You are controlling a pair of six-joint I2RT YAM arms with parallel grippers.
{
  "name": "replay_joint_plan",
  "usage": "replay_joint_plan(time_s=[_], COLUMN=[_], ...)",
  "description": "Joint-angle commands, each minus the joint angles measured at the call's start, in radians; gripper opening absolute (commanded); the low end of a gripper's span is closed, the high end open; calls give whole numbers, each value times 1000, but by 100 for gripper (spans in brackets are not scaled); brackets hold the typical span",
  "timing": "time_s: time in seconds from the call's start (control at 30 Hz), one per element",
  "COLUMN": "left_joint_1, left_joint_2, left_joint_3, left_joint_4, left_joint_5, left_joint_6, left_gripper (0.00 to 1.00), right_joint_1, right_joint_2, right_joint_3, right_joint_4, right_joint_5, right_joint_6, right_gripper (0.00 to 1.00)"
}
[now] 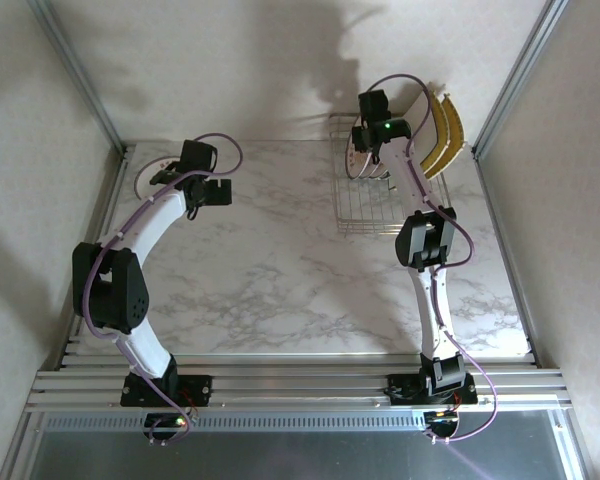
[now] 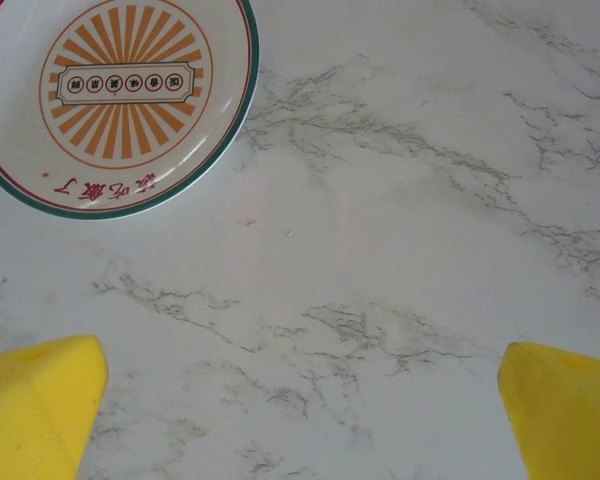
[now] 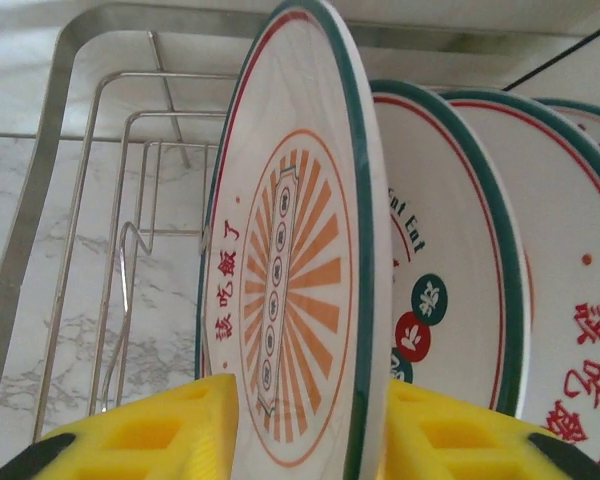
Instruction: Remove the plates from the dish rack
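— Plates (image 3: 460,250) are standing on edge in the dish rack (image 3: 35,200), aren't they?
— Yes. Right gripper (image 3: 310,440) is closing on the front sunburst plate (image 3: 300,260), with its yellow pads (image 3: 160,440) on either side. I'd be lifting it straight up and avoiding tilting it into those behind.

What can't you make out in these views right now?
- Right wrist view: whether the right gripper is touching the front plate; the plate's own rim hides the contact.
- How many plates stand in the dish rack: the right wrist view's edge cuts the row; from above the right arm covers it.
- The plate on the table: cut off by the left wrist view's corner; from above the left arm covers part.
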Motion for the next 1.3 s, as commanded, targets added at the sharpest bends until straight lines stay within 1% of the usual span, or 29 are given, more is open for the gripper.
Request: replay_joint_plan(time_s=[0.0, 0.07, 0.23, 0.3, 0.33, 0.5, 0.6, 0.77, 0.83, 0.9, 1.13, 1.27], left_joint_1=[0, 0, -1, -1, -1, 0, 0, -1, 0, -1, 2, 1], left_joint_2=[-27, -33, -44, -51, -56, -58, -51, -53, -47, -61, -88, -81], left_joint_3=[-4, -12, -27, -35, -41, -43, -42, -55, -41, -50, -95, -86], left_joint_4=[-14, -11, -17, -9, -2, -8, -12, 1, -21, -14, 13, -1], left_joint_5=[-9, -5, -12, -12, -12, -7, -6, -3, -9, -29, -21, -24], left_joint_6=[-2, -3, -9, -10, -10, -16, -20, -23, -26, -35, -44, -42], left_gripper=[100, 100, 100, 100, 100, 100, 100, 100, 100, 99, 100, 100], right_joint_1=[15, 19, 23, 26, 27, 33, 36, 47, 49, 55, 64, 67], right_joint_2=[20, 23, 38, 38, 38, 27, 13, -31, -58, -86, -179, -236], right_joint_3=[41, 41, 55, 55, 55, 53, 53, 50, 41, 32, 28, -1], right_joint_4=[41, 44, 25, 26, 25, 16, 4, -22, -35, -43, -72, -89], right_joint_5=[38, 52, 65, 77, 82, 95, 108, 133, 136, 147, 191, 216], right_joint_6=[10, 9, 15, 11, 9, 14, 17, 14, 11, -4, -49, -66], right_gripper=[34, 26, 18, 16, 13, 3, 0, 0, 0, 0, 0, 0])
